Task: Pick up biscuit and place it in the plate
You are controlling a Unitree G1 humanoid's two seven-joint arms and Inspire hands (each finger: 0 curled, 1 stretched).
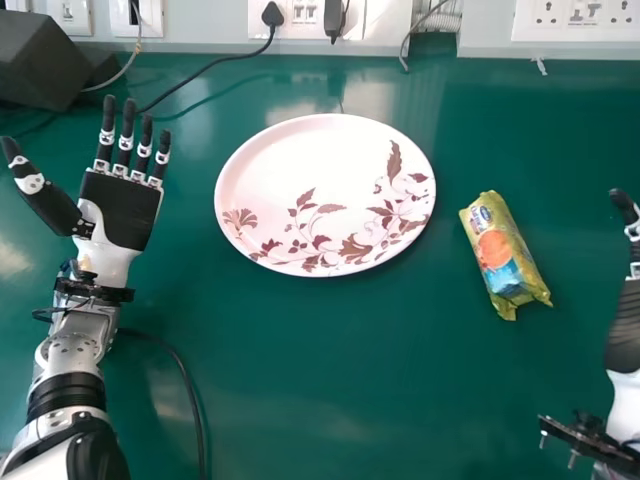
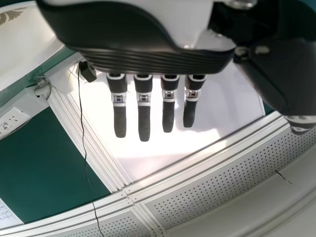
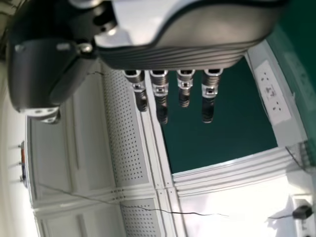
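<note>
Nearest, the left forearm [image 1: 75, 395] slants in from the near left, and the right hand [image 1: 624, 325] is at the right, fingers pointing toward the worktop's [image 1: 330, 400] far edge, extended and holding nothing. Beyond the forearm, the left hand [image 1: 122, 212] is held above the worktop palm up, wide open and empty, fingers toward that same edge, thumb splayed left. The biscuit [image 1: 497, 250] lies aslant between plate and right hand, touching neither; the plate [image 1: 290, 165] sits farther back, nearer the far edge.
</note>
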